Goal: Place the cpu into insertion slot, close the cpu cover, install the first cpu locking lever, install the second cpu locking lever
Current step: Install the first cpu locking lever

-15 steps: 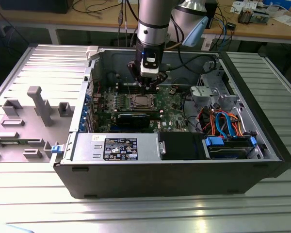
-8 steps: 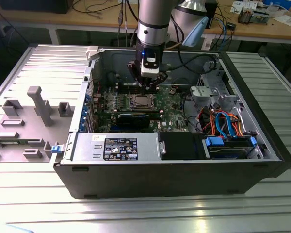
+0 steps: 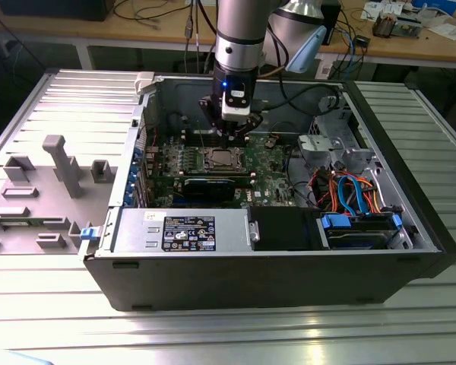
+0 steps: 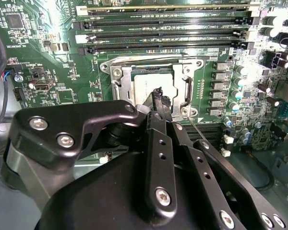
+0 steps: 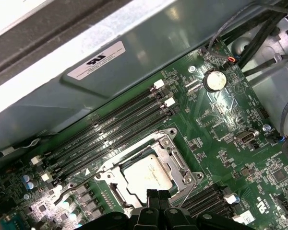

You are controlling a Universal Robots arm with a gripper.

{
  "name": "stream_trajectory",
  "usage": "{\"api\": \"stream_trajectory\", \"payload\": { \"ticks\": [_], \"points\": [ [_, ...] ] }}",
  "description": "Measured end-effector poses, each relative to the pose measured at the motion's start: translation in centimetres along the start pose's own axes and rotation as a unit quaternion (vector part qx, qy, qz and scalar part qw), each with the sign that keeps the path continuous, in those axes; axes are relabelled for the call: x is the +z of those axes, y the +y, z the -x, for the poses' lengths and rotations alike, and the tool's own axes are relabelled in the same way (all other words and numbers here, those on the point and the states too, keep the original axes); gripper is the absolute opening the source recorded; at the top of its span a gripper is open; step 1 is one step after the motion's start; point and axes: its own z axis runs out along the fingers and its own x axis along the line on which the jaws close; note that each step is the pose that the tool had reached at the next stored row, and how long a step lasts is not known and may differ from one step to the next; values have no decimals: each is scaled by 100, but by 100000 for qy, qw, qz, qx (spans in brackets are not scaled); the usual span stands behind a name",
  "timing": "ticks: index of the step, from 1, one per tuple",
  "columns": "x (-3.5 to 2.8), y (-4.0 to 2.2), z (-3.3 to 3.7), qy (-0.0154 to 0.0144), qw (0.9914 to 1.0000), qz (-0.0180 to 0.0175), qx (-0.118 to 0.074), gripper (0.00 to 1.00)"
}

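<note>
We see a robotics lab or workshop. An industrial arm (image 3: 239,38) with a gripper (image 3: 230,141) reaches into an open computer case (image 3: 273,277) lying on a ribbed aluminium table (image 3: 213,334), beside a grey moulded fixture (image 3: 57,179). Behind stand wooden workbenches (image 3: 137,32) strewn with cables (image 3: 148,11).
</note>
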Motion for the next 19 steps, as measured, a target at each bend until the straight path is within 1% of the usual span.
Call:
{"api": "stream_trajectory", "payload": {
  "ticks": [19],
  "points": [
    [0, 0, 0, -93, 99987, -24, -1583, 11]
  ]
}}
